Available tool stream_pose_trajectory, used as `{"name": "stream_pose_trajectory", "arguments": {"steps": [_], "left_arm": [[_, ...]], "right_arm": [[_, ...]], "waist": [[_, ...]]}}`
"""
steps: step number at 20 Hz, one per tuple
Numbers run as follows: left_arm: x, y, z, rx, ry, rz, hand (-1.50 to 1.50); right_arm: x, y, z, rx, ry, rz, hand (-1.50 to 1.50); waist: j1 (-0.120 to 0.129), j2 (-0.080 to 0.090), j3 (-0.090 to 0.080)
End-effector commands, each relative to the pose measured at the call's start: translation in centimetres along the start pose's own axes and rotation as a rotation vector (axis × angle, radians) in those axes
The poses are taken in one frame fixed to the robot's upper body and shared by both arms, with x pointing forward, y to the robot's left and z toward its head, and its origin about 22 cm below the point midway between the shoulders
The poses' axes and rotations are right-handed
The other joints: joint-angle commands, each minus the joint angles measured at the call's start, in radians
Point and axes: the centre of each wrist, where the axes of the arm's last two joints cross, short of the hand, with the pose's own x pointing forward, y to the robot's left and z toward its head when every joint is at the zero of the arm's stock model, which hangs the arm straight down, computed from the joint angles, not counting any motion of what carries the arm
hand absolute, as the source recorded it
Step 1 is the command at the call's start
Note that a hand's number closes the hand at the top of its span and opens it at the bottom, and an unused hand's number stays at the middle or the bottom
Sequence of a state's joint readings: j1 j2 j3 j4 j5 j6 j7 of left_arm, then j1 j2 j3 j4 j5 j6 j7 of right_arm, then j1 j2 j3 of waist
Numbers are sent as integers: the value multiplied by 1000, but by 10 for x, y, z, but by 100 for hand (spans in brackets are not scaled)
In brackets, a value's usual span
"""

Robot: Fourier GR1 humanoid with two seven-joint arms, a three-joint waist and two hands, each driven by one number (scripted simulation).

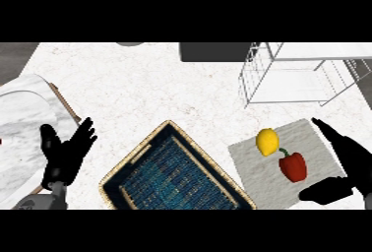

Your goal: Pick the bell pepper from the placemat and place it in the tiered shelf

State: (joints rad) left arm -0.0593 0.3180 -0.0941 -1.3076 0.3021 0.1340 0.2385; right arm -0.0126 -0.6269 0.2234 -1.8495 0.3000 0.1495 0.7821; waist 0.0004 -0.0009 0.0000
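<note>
Here, the speckled white counter holds a placemat.

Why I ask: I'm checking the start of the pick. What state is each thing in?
Placemat: flat on counter.
Bell pepper: lying on placemat, not held.
Lemon: on placemat, beside pepper.
Tiered shelf: upright, pepper not in it.
Basket: flat on counter.
Left hand: open, resting at left.
Right hand: open, right of pepper, not touching it.

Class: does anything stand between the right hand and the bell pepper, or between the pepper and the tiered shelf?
Nothing visible lies between the right hand and the bell pepper. Toward the tiered shelf, the lemon sits on the placemat just left of the direct line.
</note>
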Motion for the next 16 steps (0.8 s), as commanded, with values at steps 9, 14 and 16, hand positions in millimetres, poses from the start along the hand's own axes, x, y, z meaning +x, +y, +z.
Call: {"name": "stream_pose_trajectory", "arguments": {"steps": [9,14,16], "left_arm": [[0,-17,-3,-12,-7,10,0],[6,23,-18,-19,2,18,0],[5,-7,10,-25,13,3,0]], "right_arm": [[1,45,-8,-28,36,40,-150],[-3,58,-30,-52,83,76,-150],[-10,45,-37,-63,102,86,-150]], "waist": [[-2,1,0],[-2,2,0],[2,0,0]]}}
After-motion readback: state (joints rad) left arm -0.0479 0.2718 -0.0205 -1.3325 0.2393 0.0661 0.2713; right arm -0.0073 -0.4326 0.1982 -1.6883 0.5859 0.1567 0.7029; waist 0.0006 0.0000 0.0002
